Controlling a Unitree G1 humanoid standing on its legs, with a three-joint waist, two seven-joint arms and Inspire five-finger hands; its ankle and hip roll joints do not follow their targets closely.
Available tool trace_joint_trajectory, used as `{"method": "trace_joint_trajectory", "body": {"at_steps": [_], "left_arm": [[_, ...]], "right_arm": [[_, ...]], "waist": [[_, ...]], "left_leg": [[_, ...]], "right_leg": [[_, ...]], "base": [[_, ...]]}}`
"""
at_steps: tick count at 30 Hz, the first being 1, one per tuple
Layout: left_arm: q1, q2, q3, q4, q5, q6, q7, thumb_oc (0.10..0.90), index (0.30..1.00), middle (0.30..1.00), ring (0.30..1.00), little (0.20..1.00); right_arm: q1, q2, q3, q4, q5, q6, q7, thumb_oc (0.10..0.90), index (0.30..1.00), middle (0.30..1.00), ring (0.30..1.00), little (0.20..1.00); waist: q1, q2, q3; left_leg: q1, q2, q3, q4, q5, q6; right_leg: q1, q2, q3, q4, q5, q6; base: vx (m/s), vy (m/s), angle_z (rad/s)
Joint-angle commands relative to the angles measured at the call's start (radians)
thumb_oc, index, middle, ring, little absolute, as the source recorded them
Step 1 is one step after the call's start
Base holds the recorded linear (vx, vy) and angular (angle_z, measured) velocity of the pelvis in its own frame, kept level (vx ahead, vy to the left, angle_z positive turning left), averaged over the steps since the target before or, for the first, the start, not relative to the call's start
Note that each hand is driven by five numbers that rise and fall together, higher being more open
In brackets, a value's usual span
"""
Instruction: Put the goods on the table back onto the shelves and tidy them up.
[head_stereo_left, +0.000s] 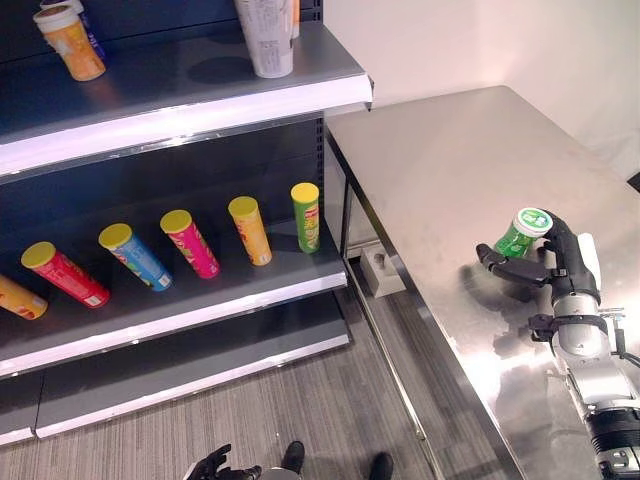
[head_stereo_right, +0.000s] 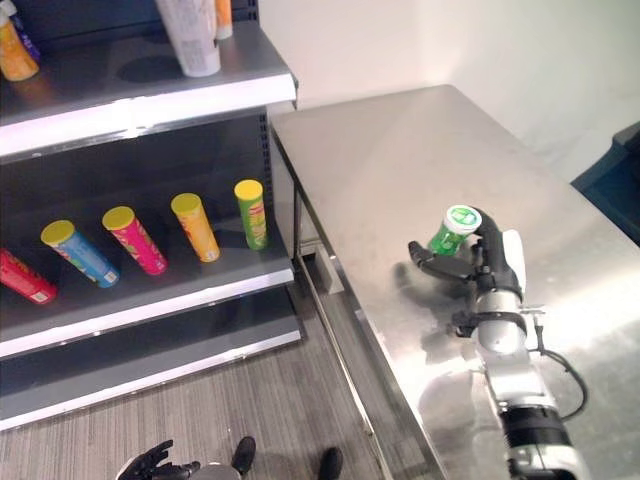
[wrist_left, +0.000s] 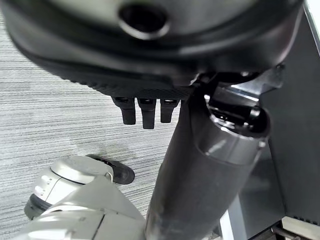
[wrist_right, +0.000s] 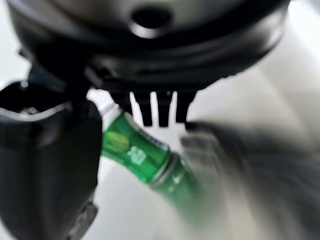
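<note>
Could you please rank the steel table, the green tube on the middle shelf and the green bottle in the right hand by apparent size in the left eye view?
1. Steel table
2. Green tube
3. Green bottle, partly covered by the right hand, so its full size is uncertain.

The right hand (wrist_right: 55, 165) takes up the upper edge and one side of the view, its thumb a dark mass close to the camera and its fingers (wrist_right: 150, 107) in a short row beyond. Between thumb and fingers lies a green can (wrist_right: 137, 152), tilted, its pale top end toward the thumb. Beneath it shows the bright tabletop (wrist_right: 130, 215), blurred.
</note>
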Motion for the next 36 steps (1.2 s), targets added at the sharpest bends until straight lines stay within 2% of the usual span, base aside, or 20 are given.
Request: {"method": "trace_joint_trajectory", "body": {"at_steps": [1, 9, 19, 25, 27, 30, 34, 36], "left_arm": [[-0.023, 0.075, -0.041, 0.005, -0.021, -0.019, 0.025, 0.800, 0.900, 0.900, 0.900, 0.900], [-0.028, 0.072, -0.026, 0.011, -0.021, -0.016, 0.029, 0.800, 0.900, 0.900, 0.900, 0.900], [-0.038, 0.069, -0.006, 0.006, -0.010, -0.011, 0.026, 0.800, 0.900, 0.900, 0.900, 0.900], [-0.045, 0.076, 0.000, -0.001, -0.009, -0.008, 0.025, 0.800, 0.900, 0.900, 0.900, 0.900], [-0.047, 0.076, -0.005, 0.001, -0.017, -0.009, 0.020, 0.800, 0.900, 0.900, 0.900, 0.900], [-0.042, 0.072, -0.010, -0.001, -0.028, -0.010, 0.020, 0.800, 0.900, 0.900, 0.900, 0.900], [-0.037, 0.072, -0.025, -0.010, -0.037, -0.012, 0.013, 0.800, 0.900, 0.900, 0.900, 0.900], [-0.031, 0.086, -0.036, -0.013, -0.040, -0.014, 0.009, 0.800, 0.900, 0.900, 0.900, 0.900]], "right_arm": [[-0.066, -0.075, -0.011, -0.053, -0.017, -0.046, -0.045, 0.400, 0.300, 0.300, 0.300, 0.300], [-0.020, -0.088, -0.068, -0.103, -0.032, -0.054, -0.060, 0.400, 0.300, 0.300, 0.300, 0.300], [0.066, -0.115, -0.196, -0.266, -0.042, -0.078, -0.066, 0.400, 0.300, 0.300, 0.300, 0.300], [0.046, -0.162, -0.248, -0.401, -0.016, -0.116, -0.059, 0.400, 0.300, 0.300, 0.300, 0.300], [-0.017, -0.210, -0.236, -0.452, 0.012, -0.132, -0.050, 0.400, 0.300, 0.300, 0.300, 0.300], [-0.105, -0.231, -0.193, -0.513, 0.054, -0.153, -0.036, 0.400, 0.300, 0.300, 0.300, 0.300], [-0.239, -0.247, -0.102, -0.562, 0.122, -0.188, -0.005, 0.400, 0.300, 0.300, 0.300, 0.300], [-0.354, -0.267, -0.020, -0.573, 0.191, -0.215, 0.017, 0.400, 0.300, 0.300, 0.300, 0.300]], "waist": [[0.009, -0.045, -0.049], [-0.001, -0.051, -0.054], [-0.032, -0.062, -0.066], [-0.043, -0.072, -0.077], [-0.042, -0.078, -0.085], [-0.039, -0.081, -0.092], [-0.026, -0.083, -0.096], [-0.004, -0.089, -0.096]], "left_leg": [[-0.042, 0.017, 0.065, 0.002, -0.020, -0.024], [-0.030, 0.020, 0.076, 0.002, -0.030, -0.022], [-0.010, 0.034, 0.099, 0.002, -0.042, -0.024], [0.002, 0.048, 0.109, 0.002, -0.044, -0.031], [0.007, 0.060, 0.119, 0.002, -0.040, -0.040], [0.012, 0.074, 0.122, 0.002, -0.035, -0.049], [0.011, 0.090, 0.110, 0.002, -0.021, -0.059], [0.001, 0.100, 0.088, 0.002, -0.005, -0.068]], "right_leg": [[0.044, -0.060, -0.020, 0.017, -0.070, 0.062], [0.051, -0.063, -0.015, 0.019, -0.072, 0.063], [0.054, -0.055, 0.003, 0.020, -0.078, 0.062], [0.057, -0.044, 0.017, 0.023, -0.086, 0.058], [0.059, -0.036, 0.023, 0.022, -0.090, 0.055], [0.063, -0.023, 0.031, 0.022, -0.096, 0.048], [0.068, -0.004, 0.035, 0.018, -0.106, 0.035], [0.069, 0.013, 0.036, 0.016, -0.113, 0.026]], "base": [[0.03, 0.012, 0.06], [0.01, 0.004, 0.02], [0.00, -0.006, -0.03], [-0.02, -0.029, -0.11], [-0.06, -0.084, -0.13], [-0.05, -0.092, -0.18], [-0.05, -0.085, -0.08], [-0.07, -0.117, 0.04]]}}
